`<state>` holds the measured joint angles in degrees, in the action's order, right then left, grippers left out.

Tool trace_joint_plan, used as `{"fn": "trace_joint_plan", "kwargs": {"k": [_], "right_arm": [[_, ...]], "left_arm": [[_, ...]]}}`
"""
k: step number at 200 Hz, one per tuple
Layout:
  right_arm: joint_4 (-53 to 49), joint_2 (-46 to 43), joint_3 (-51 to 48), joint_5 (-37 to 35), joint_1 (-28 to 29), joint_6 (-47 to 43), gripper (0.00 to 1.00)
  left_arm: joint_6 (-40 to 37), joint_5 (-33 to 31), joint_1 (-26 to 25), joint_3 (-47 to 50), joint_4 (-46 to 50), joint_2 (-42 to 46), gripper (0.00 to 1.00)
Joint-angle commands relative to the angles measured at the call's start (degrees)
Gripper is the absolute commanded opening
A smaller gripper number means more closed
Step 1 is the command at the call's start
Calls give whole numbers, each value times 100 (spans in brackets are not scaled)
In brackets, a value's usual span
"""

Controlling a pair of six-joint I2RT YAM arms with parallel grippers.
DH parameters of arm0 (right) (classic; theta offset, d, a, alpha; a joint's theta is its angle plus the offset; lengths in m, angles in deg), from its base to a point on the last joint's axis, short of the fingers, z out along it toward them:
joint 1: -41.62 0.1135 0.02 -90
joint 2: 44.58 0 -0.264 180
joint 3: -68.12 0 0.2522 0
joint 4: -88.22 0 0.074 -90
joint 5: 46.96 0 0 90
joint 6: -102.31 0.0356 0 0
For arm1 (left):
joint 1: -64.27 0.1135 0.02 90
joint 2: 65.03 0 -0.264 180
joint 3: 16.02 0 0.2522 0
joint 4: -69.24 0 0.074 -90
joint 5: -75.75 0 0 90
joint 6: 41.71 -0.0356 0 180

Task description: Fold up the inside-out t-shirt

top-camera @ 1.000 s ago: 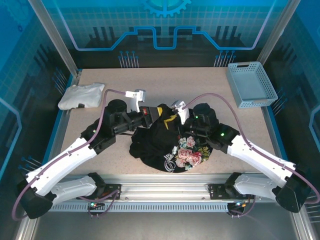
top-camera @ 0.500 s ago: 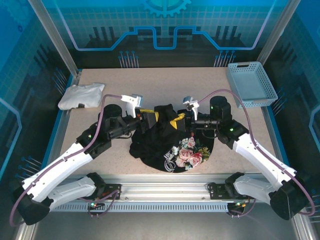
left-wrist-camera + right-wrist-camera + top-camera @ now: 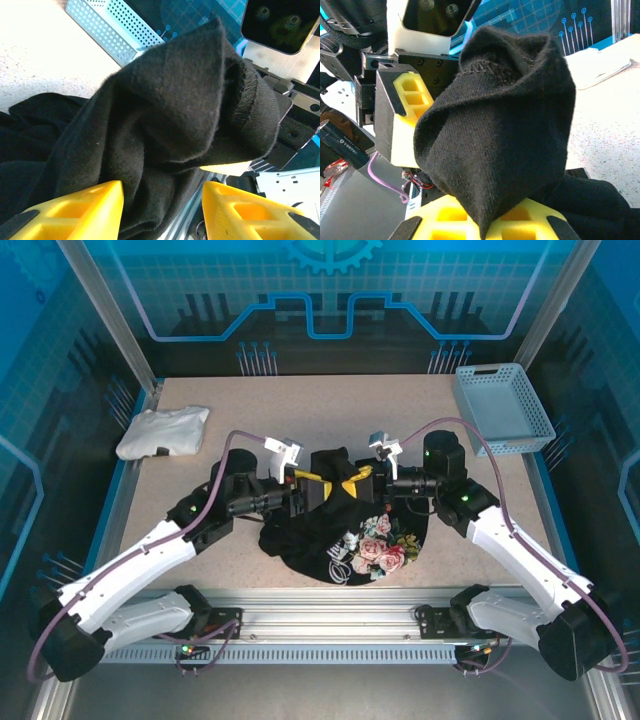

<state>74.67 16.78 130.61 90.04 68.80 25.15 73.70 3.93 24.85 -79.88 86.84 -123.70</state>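
Left gripper (image 3: 312, 487): spread, black cloth lying in the gap.
Right gripper (image 3: 357, 480): pinching a raised fold of the inside-out t-shirt (image 3: 318, 540).
White garment (image 3: 163, 431): ten o'clock of shirt, well apart.

Between the left jaws we see the t-shirt (image 3: 165, 115) as matt black knit cloth, fuzzy, with a stitched hem. The jaws look like smooth yellow plastic. Beyond them the surface (image 3: 35, 55) is speckled and grainy, and the basket (image 3: 107, 32) is perforated and faintly glossy.
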Motion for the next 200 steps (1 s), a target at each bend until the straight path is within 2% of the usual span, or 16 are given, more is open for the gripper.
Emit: {"fn": "trace_joint_plan", "kwargs": {"k": [1, 22, 44, 86, 115, 142, 167, 184, 200], "right_arm": [[-11, -63, 42, 134, -81, -119, 0], [-103, -81, 24, 128, -86, -217, 0], [-238, -105, -3, 60, -75, -351, 0], [-389, -160, -56, -52, -71, -535, 0], [-398, -160, -65, -32, -29, -597, 0], [-488, -177, -65, -75, 7, -680, 0], [-821, -262, -48, -472, 7, -826, 0], [-1087, -349, -26, -1034, -41, -802, 7], [-1105, -443, -64, -1274, -89, -733, 11]], "left_arm": [[153, 220, 24, -222, -302, -172, 45], [192, -3, 22, -288, -328, -301, 40], [278, 43, 23, -376, -464, -420, 37], [302, -100, 23, -419, -450, -370, 36], [248, -231, 26, -456, -352, -417, 31], [266, -199, 25, -491, -410, -506, 21], [233, -160, 39, -518, -421, -467, 0], [241, 72, 128, -471, -380, -321, 0], [370, 530, 291, -426, -314, -176, 0]]}}
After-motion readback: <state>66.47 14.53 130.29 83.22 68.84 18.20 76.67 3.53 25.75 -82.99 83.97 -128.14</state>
